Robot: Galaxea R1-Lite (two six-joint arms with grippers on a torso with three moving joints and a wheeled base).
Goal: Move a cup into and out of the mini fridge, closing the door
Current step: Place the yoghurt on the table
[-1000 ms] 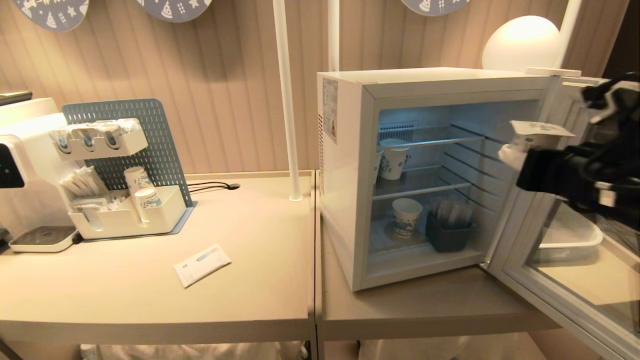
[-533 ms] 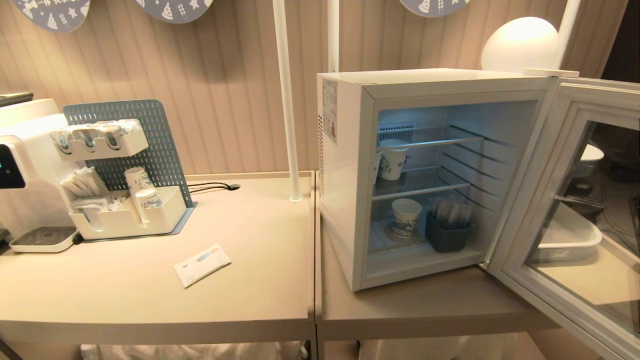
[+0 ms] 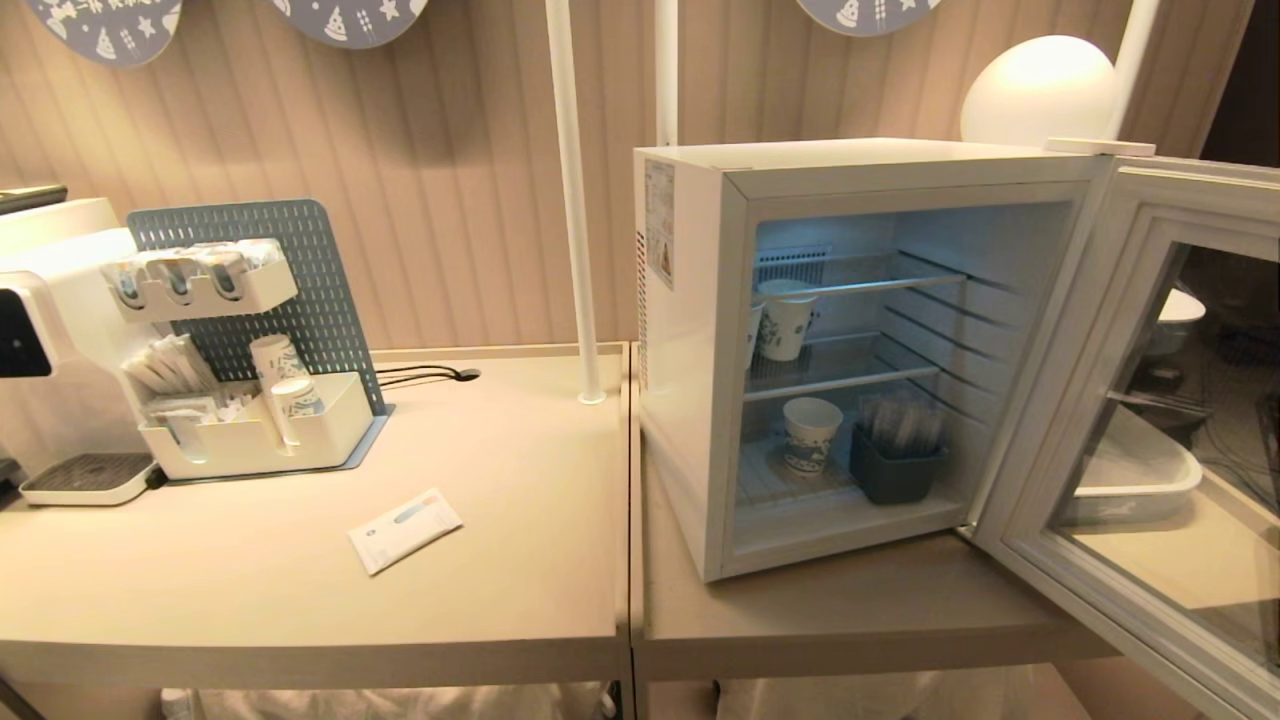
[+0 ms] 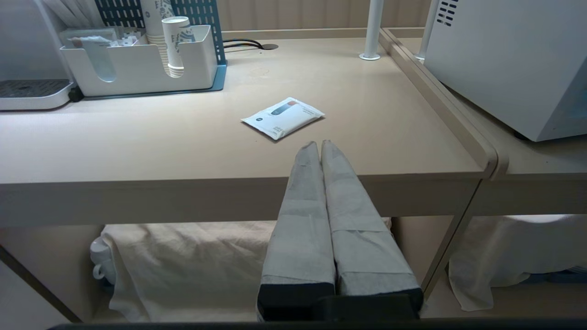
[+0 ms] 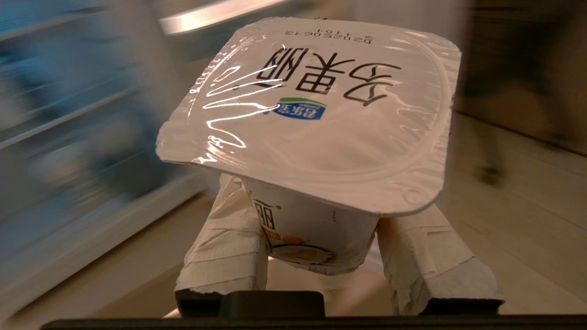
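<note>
right gripper (image 5: 321,256) grasps the cup (image 5: 316,137) between its taped fingers (image 5: 224,247), out of the mini fridge (image 3: 700,400), whose door (image 3: 1150,420) hangs open. left gripper (image 4: 320,145) is clenched empty.

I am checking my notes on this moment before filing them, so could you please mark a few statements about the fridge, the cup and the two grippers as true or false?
1. The door of the mini fridge stands open. True.
2. The cup sits on the fridge's top wire shelf. False: it is clamped between the fingers of the right gripper, outside the head view.
3. The left gripper is shut and holds nothing. True.
4. The cup's foil lid has been peeled off. False: the lid is sealed on.
5. Paper cups stand inside the fridge. True.
</note>
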